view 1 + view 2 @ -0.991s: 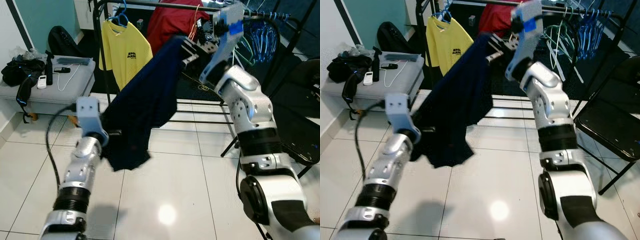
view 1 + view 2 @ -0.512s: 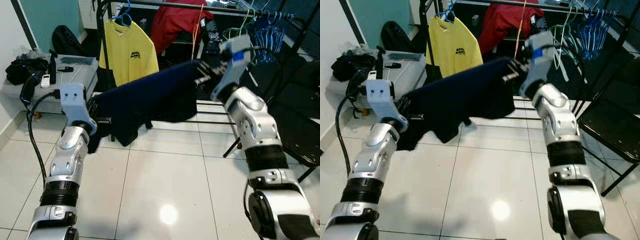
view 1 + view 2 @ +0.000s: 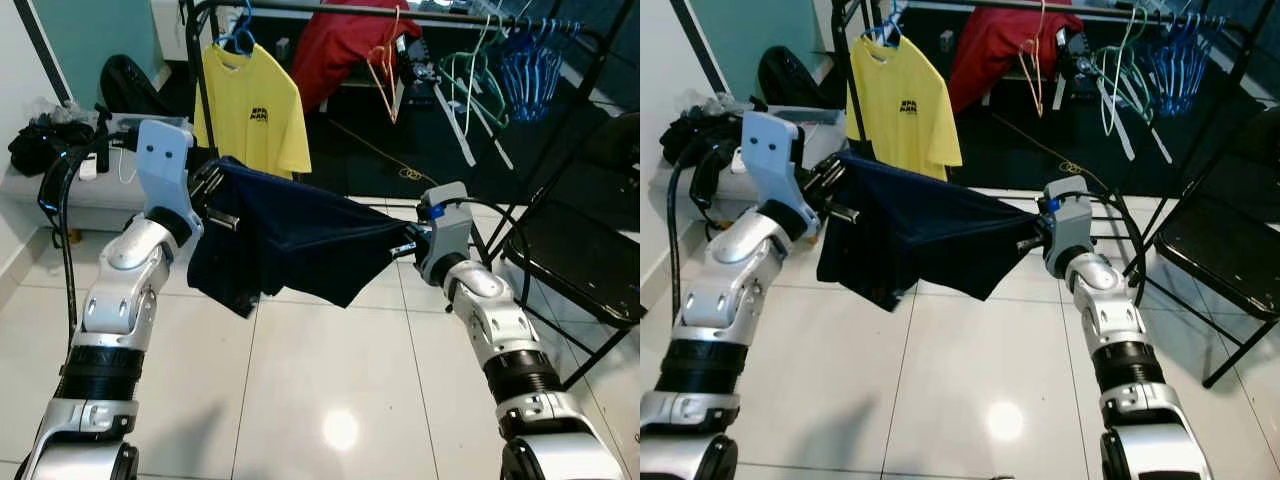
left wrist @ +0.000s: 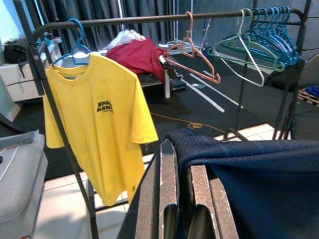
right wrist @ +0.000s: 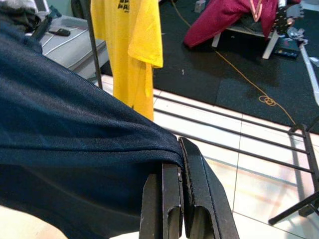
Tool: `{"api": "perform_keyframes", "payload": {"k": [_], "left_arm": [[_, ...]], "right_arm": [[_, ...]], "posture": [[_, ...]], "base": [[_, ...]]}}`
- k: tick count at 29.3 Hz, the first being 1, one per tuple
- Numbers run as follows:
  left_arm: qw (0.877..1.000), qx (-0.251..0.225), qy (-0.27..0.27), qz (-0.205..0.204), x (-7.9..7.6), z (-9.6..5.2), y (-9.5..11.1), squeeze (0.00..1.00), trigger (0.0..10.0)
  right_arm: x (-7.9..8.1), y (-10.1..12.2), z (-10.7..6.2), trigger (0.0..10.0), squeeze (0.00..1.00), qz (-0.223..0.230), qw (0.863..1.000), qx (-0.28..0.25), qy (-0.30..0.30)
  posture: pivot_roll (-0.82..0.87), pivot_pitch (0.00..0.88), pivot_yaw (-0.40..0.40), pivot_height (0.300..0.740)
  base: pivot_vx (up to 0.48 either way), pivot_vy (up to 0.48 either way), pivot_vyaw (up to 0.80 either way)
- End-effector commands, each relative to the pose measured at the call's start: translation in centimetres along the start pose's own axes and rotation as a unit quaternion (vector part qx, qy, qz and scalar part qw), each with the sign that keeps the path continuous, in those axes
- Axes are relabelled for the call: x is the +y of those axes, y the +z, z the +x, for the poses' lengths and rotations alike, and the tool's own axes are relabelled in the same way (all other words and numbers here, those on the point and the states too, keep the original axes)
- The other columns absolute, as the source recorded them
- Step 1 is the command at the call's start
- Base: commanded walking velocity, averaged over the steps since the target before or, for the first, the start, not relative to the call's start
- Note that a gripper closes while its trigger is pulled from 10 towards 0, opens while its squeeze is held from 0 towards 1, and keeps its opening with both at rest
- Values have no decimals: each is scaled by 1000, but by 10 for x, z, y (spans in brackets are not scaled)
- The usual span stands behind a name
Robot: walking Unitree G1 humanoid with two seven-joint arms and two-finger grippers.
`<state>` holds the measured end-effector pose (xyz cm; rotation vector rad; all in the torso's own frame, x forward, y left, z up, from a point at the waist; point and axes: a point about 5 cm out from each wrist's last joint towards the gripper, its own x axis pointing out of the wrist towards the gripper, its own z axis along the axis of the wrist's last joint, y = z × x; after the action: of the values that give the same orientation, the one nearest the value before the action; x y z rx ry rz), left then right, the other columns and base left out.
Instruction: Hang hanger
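Yellow T-shirt [image 4: 97, 129] hanging on the clothes rack [image 4: 129, 20], small dark two-line print on its chest, letters too blurred to read for certain, no other legible text, label or number anywhere else

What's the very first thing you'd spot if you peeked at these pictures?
A dark blue garment stretched in the air between the two arms, the left gripper pinching one end and the right gripper the other. Behind it, a bright yellow T-shirt hangs on a blue hanger from the black clothes rail.
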<state>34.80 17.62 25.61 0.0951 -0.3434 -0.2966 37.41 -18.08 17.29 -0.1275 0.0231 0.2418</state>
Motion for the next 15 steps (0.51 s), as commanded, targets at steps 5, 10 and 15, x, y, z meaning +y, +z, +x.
{"api": "perform_keyframes", "payload": {"k": [5,10,15], "left_arm": [[1000,-11,-20,14,1,3,17,0,0],[979,68,-180,64,-22,-12,2,0,0],[957,122,-243,105,-25,-25,-10,0,0]], "right_arm": [[0,-5,-2,0,0,6,1000,-7,-18],[-8,6,-1,0,0,-9,999,-36,-36],[-16,16,-2,0,0,-25,997,-58,-49]], "posture": [[-24,114,4,740],[-19,108,7,740],[-19,106,9,740]], "base": [[0,0,0],[0,0,0],[0,0,0]]}}
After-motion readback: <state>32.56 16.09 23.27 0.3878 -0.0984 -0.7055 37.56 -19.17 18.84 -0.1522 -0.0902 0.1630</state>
